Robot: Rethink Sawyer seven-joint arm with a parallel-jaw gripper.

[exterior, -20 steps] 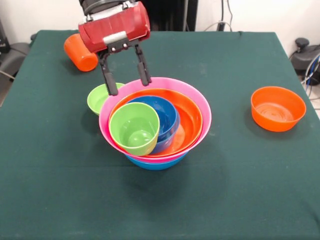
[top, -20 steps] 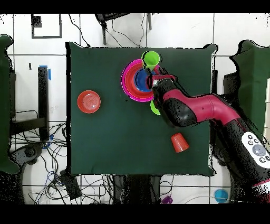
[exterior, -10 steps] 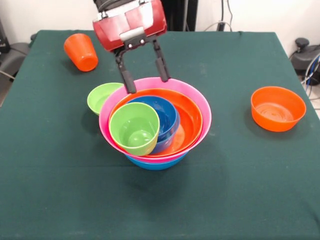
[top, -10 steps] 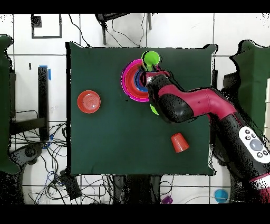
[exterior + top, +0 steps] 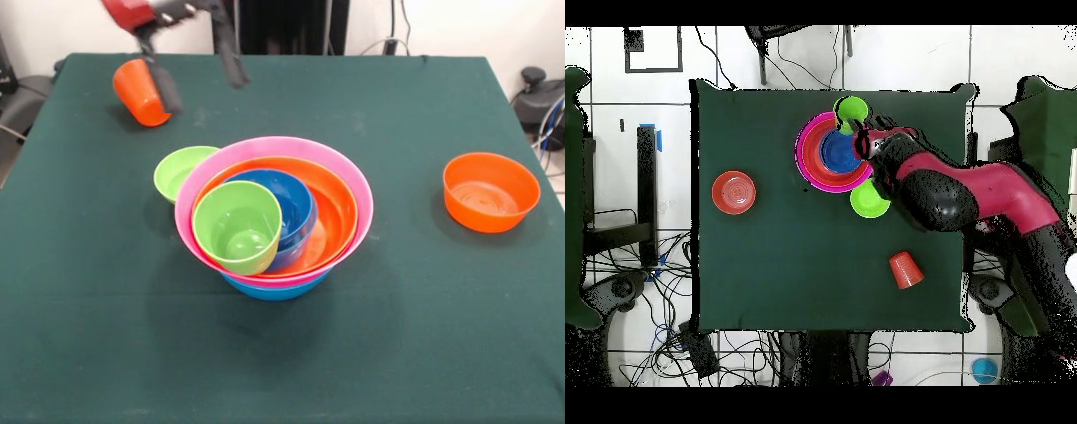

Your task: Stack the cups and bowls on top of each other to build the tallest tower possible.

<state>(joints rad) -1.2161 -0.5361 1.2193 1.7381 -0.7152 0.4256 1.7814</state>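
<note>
Front view: gripper (image 5: 196, 69), fingers spread and empty, is seen lifted away from the tower (image 5: 274, 216) mostly straight up, so the arm is judged to be withdrawing.

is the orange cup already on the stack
No, the orange cup lies on its side on the table, far from the nested bowls.

nested tower (image 5: 274, 221) mid-table, cup (image 5: 237, 227) in its front, small bowl (image 5: 181, 171) touching its left, lone bowl (image 5: 491, 191) far right, tipped cup (image 5: 141, 92) back left
</note>
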